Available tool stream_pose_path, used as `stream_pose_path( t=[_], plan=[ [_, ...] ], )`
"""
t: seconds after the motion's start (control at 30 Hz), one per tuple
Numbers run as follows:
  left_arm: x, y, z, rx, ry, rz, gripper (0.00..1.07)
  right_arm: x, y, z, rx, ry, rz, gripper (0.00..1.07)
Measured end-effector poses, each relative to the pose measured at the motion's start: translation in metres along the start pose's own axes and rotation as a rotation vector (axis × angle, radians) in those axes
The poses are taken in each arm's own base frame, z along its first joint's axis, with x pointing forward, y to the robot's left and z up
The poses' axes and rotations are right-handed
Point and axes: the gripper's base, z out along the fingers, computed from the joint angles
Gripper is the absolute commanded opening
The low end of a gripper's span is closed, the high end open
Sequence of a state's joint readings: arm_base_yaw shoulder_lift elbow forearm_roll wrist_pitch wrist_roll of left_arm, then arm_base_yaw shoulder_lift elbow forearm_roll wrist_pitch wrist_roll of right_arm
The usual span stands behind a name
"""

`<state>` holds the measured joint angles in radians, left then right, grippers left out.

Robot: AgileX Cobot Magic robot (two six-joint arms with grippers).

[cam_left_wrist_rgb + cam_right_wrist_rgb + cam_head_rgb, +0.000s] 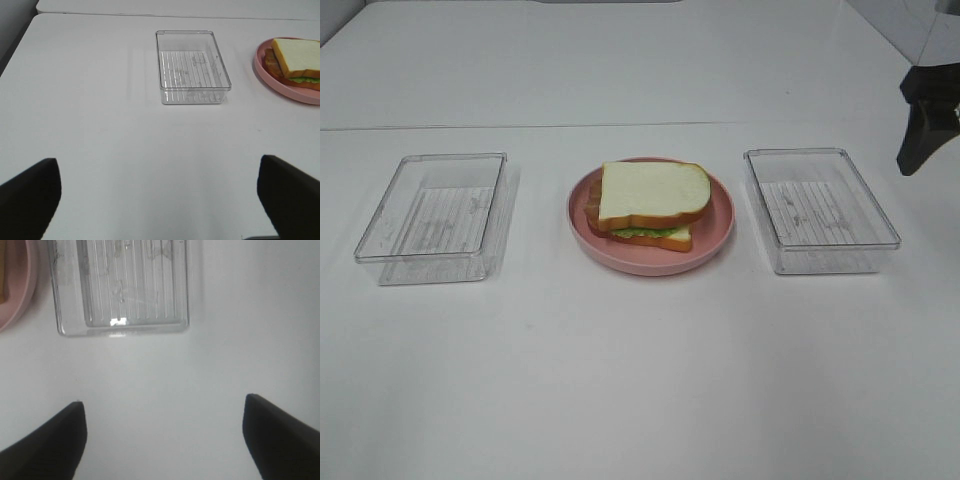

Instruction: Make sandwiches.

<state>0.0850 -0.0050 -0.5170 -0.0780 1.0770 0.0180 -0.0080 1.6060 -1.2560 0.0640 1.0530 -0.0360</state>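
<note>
Both grippers hang empty with jaws spread: left gripper (160, 200), right gripper (162, 440). On the plain white bench (640, 380), the sandwich (650, 205) rests on a pink plate (715, 235) between two clear trays. Only the exterior high view shows both trays together.

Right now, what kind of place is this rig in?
Most likely a lab or test bench staged for a food-prep demo, not a real kitchen. A bare white table holds only a toy sandwich on a pink plate, flanked by two empty clear trays.
</note>
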Motion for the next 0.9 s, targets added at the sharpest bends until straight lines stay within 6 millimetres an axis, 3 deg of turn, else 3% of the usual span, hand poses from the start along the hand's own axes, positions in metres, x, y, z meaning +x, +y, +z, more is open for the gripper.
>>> stream_pose_path(
  t=[0.03, 0.1, 0.13, 0.17, 0.2, 0.27, 0.33, 0.37, 0.4, 0.43, 0.57, 0.63, 0.7, 0.77, 0.8, 0.9],
  plan=[
    [0.000, 0.000, 0.000, 0.000, 0.000, 0.000, 1.00, 0.016, 0.001, -0.013, 0.000, -0.021, -0.001, 0.83],
    [0.000, 0.000, 0.000, 0.000, 0.000, 0.000, 1.00, 0.025, 0.001, -0.020, -0.001, -0.035, -0.001, 0.83],
    [0.000, 0.000, 0.000, 0.000, 0.000, 0.000, 1.00, 0.042, 0.003, -0.037, -0.003, -0.075, 0.001, 0.83],
    [0.000, 0.000, 0.000, 0.000, 0.000, 0.000, 1.00, 0.042, 0.003, -0.037, -0.003, -0.075, 0.001, 0.83],
    [0.000, 0.000, 0.000, 0.000, 0.000, 0.000, 1.00, 0.058, 0.003, -0.049, -0.005, -0.109, 0.006, 0.83],
    [0.000, 0.000, 0.000, 0.000, 0.000, 0.000, 1.00, 0.067, 0.004, -0.055, -0.005, -0.128, 0.011, 0.83],
    [0.000, 0.000, 0.000, 0.000, 0.000, 0.000, 1.00, 0.093, 0.005, -0.069, -0.006, -0.174, 0.021, 0.83],
    [0.000, 0.000, 0.000, 0.000, 0.000, 0.000, 1.00, 0.093, 0.005, -0.069, -0.006, -0.174, 0.021, 0.83],
    [0.000, 0.000, 0.000, 0.000, 0.000, 0.000, 1.00, 0.109, 0.005, -0.078, -0.008, -0.202, 0.026, 0.83],
    [0.000, 0.000, 0.000, 0.000, 0.000, 0.000, 1.00, 0.109, 0.005, -0.078, -0.008, -0.202, 0.026, 0.83],
    [0.000, 0.000, 0.000, 0.000, 0.000, 0.000, 1.00, 0.150, 0.006, -0.088, -0.010, -0.229, 0.026, 0.83],
    [0.000, 0.000, 0.000, 0.000, 0.000, 0.000, 1.00, 0.157, 0.006, -0.089, -0.010, -0.241, 0.027, 0.83],
    [0.000, 0.000, 0.000, 0.000, 0.000, 0.000, 1.00, 0.188, 0.007, -0.094, -0.012, -0.307, 0.024, 0.83],
    [0.000, 0.000, 0.000, 0.000, 0.000, 0.000, 1.00, 0.195, 0.007, -0.093, -0.012, -0.318, 0.023, 0.83],
    [0.000, 0.000, 0.000, 0.000, 0.000, 0.000, 1.00, 0.209, 0.007, -0.094, -0.013, -0.356, 0.021, 0.83],
    [0.000, 0.000, 0.000, 0.000, 0.000, 0.000, 1.00, 0.215, 0.007, -0.094, -0.014, -0.371, 0.020, 0.83]
  ],
)
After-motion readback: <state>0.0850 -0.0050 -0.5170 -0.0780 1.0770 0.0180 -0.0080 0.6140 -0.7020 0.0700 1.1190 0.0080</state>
